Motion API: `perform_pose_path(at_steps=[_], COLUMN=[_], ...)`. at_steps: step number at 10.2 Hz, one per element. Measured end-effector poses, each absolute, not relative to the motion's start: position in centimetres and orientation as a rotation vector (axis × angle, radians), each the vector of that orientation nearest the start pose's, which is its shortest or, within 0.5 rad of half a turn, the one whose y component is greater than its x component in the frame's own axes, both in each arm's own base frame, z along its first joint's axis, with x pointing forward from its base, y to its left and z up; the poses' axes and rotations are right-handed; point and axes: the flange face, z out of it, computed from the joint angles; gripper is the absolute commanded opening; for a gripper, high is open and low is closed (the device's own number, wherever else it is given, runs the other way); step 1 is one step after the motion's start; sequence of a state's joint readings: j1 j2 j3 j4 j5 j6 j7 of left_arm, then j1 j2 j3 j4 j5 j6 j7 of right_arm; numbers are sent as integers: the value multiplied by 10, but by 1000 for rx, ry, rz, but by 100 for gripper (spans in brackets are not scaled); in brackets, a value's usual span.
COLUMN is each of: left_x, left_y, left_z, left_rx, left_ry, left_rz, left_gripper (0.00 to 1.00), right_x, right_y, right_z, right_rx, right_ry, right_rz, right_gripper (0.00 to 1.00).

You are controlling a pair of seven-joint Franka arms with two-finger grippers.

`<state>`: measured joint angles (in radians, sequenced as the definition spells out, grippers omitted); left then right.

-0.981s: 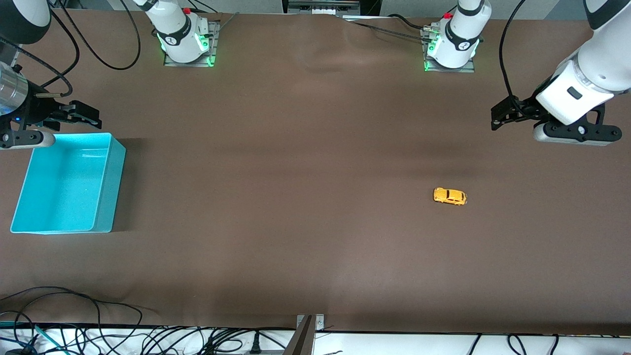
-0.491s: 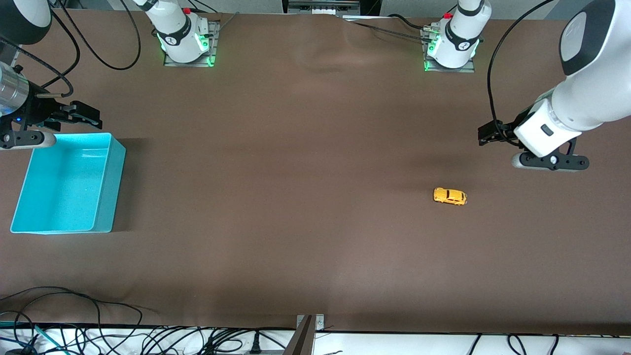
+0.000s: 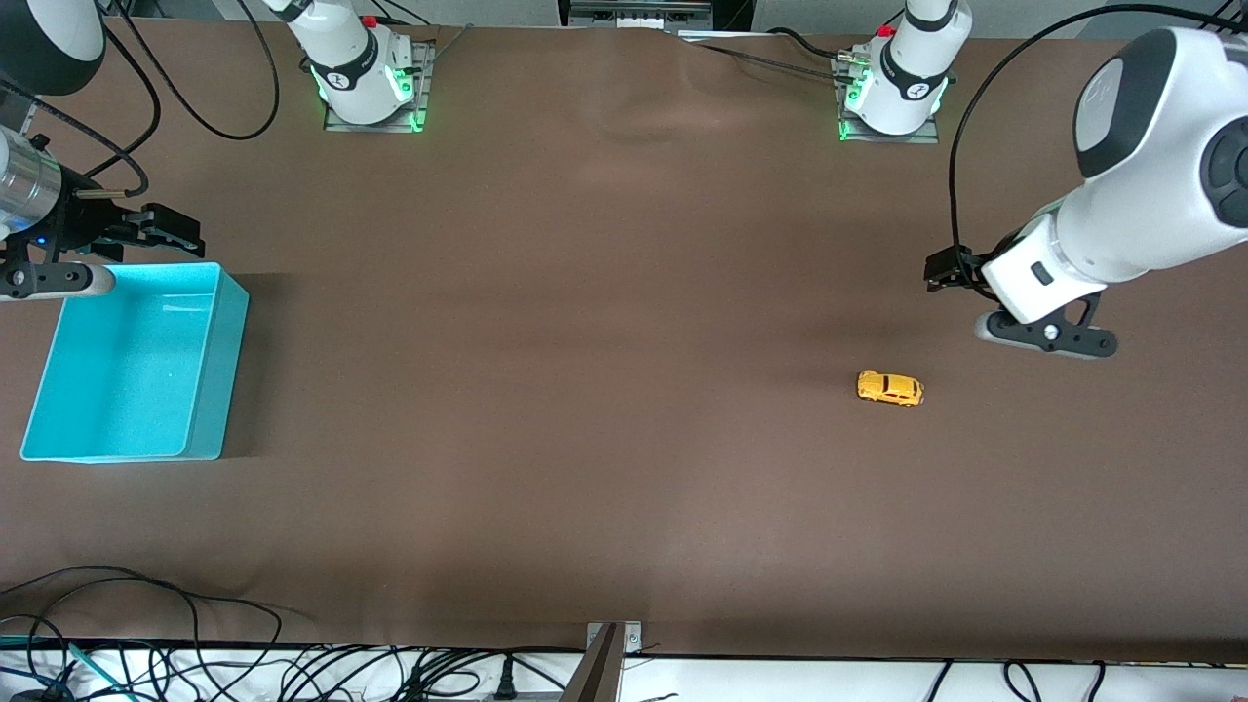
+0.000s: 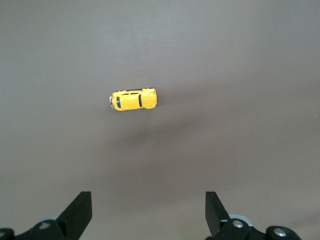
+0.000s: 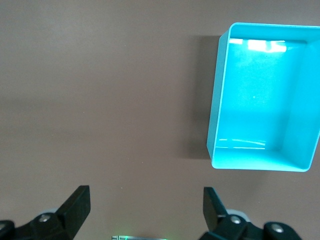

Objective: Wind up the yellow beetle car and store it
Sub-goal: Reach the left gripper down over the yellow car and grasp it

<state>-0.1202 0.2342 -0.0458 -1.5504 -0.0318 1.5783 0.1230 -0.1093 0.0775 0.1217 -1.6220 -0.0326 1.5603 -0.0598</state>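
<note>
Worktop (image 3: pixel 604 390) was bare brown all around the left gripper (image 3: pixel 951 278), which hung above it at the left arm's end with its fingers (image 4: pixel 80 212) wide apart and nothing between them. Yellow beetle car (image 3: pixel 889 388) sat near that gripper, not under it, a little toward the right arm's end, on its wheels, with open brown surface on every side and no edge close. Car was tiny, orange-yellow, with a rounded body, dark windows and small black wheels, lengthwise along the worktop (image 4: pixel 133 99). Right gripper (image 3: pixel 166 229) waited high above the worktop, off to the side of the turquoise bin (image 3: pixel 224 361) toward the bases, fingers (image 5: pixel 77 205) also spread, empty. Bin lay well apart from the left gripper and car, inside bare (image 5: pixel 220 100).
</note>
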Motion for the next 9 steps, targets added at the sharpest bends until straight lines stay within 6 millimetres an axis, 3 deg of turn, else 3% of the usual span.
perform_pose_path(at_steps=[4, 7, 9], left_x=[634, 644, 643], left_y=[-97, -97, -95], left_z=[430, 392, 360], left_rx=[-3024, -2865, -2753], left_ry=[1080, 1514, 1712], left_rz=[305, 279, 228], left_gripper=[100, 100, 100], right_x=[571, 572, 573], right_y=[1, 1, 2], right_z=[555, 555, 556], right_rx=[-3151, -3152, -3153], right_ry=[-117, -118, -119], right_rz=[222, 213, 201], right_gripper=[100, 100, 100])
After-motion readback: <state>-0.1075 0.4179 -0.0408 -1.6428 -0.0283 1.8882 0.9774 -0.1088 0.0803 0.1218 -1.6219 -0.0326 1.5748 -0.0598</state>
